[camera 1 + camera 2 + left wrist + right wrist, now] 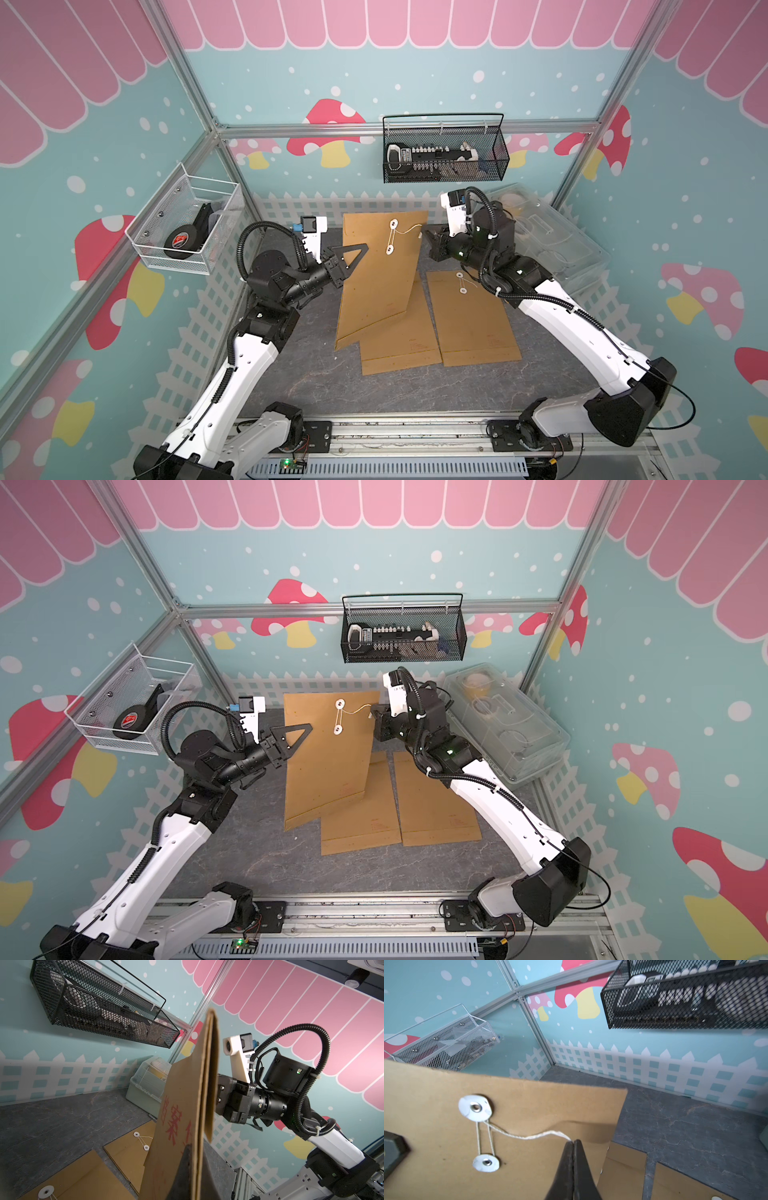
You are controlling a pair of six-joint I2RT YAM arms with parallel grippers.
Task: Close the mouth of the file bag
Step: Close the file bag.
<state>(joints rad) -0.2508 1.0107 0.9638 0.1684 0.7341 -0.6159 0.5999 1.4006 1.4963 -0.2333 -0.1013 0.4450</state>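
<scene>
The brown paper file bag (382, 282) (328, 754) stands raised and tilted, its flap end up. My left gripper (359, 253) (305, 731) is shut on its left edge; in the left wrist view that edge (199, 1147) runs between the dark fingers (185, 1174). Two white discs sit on the bag, an upper one (475, 1107) and a lower one (485, 1162). A white string (529, 1136) runs between them, and its loose end leads off to the side. My right gripper (573, 1142) (424, 237) is shut on that string end, beside the bag's right edge.
Two more file bags lie flat on the grey table, one (399, 349) partly under the raised bag, one (473, 324) to its right. A clear plastic box (552, 241) stands at back right. A black wire basket (444, 153) and a white one (187, 224) hang on the walls.
</scene>
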